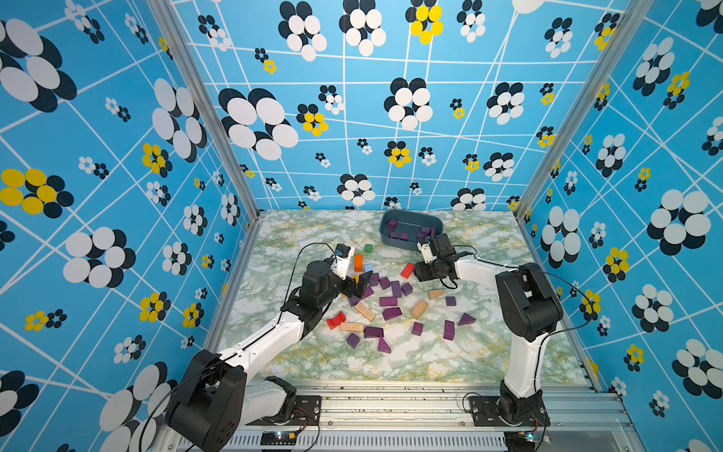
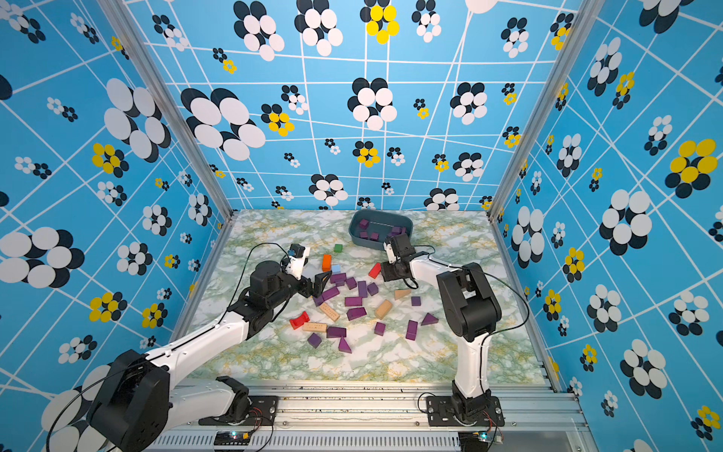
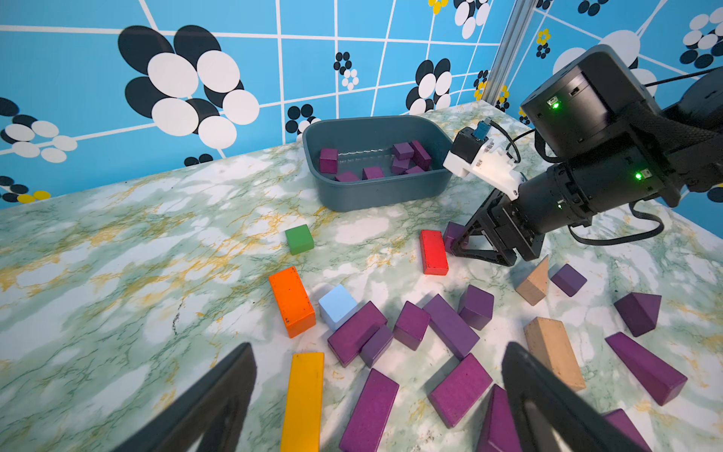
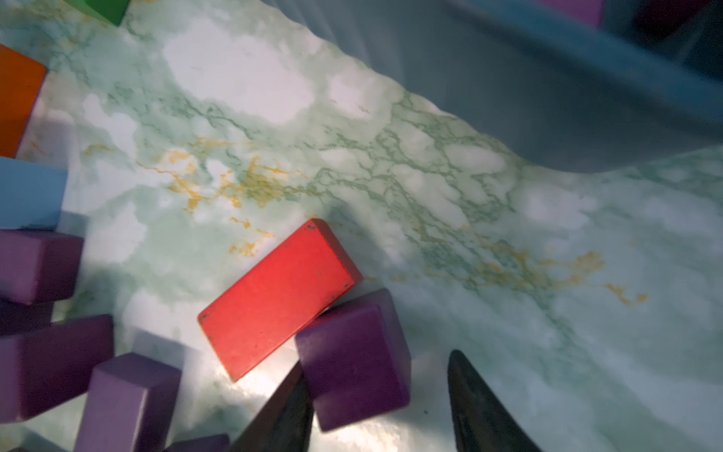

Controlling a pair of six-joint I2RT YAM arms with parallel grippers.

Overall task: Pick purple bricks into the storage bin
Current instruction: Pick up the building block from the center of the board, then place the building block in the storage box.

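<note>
Right claw (image 4: 377, 359) straddles purple cube (image 4: 352, 375) beside red block (image 4: 277, 297): one finger touches, other stands clear, not pinched. Left claw (image 3: 377, 346) spread wide above bricks (image 3: 450, 328).

**Blocks spread in front of the bin**

The dark blue-grey plastic storage bin (image 1: 403, 243) stands far back on the marbled table top (image 1: 391, 368), with several purple wooden bricks (image 3: 328, 160) inside. Just before its left corner lies a green wooden cube (image 1: 368, 247). Directly before the bin, a red wooden bar (image 1: 407, 270) lies against a purple wooden cube (image 4: 354, 360). Farther forward, more purple bricks (image 1: 387, 301) lie scattered among tan wooden blocks (image 1: 419, 309).
</note>
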